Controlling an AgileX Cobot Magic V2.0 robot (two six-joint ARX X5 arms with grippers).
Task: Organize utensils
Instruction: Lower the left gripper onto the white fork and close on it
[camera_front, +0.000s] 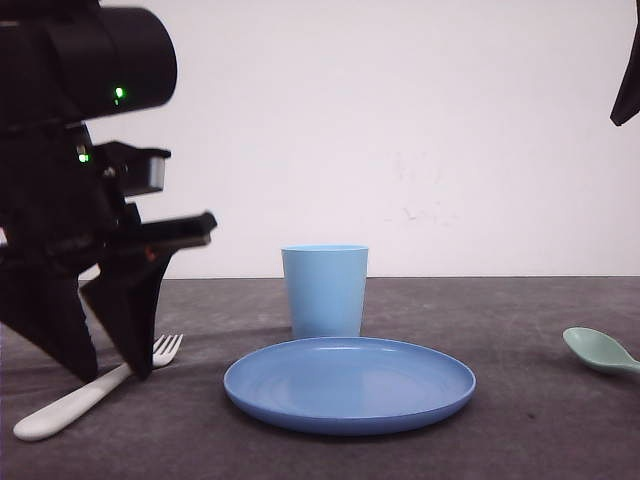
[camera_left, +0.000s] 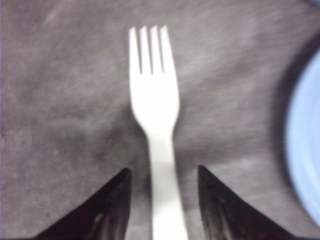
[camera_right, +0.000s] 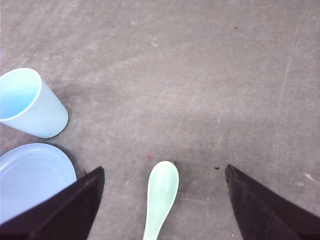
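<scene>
Nothing organized | left gripper (camera_left: 161, 200) straddling fork (camera_left: 155, 120) left of plate (camera_front: 350, 385), spread, ungrasped | right gripper (camera_right: 162, 200) spread over spoon (camera_right: 162, 195), right of plate

We lose the middle of the fork (camera_front: 75, 400) behind the left hand (camera_front: 105, 365) in the front view, and the left wrist view is blurred throughout. The spoon (camera_right: 161, 197) has its handle cut off by the picture's edge in both the right wrist and front views, and the plate (camera_left: 306, 145) is cropped in both wrist views.

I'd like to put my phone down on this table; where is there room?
Bare grey table lies between the blue plate and the green spoon, and behind the cup. It's crowded at the fork, where the left gripper straddles its handle.
</scene>
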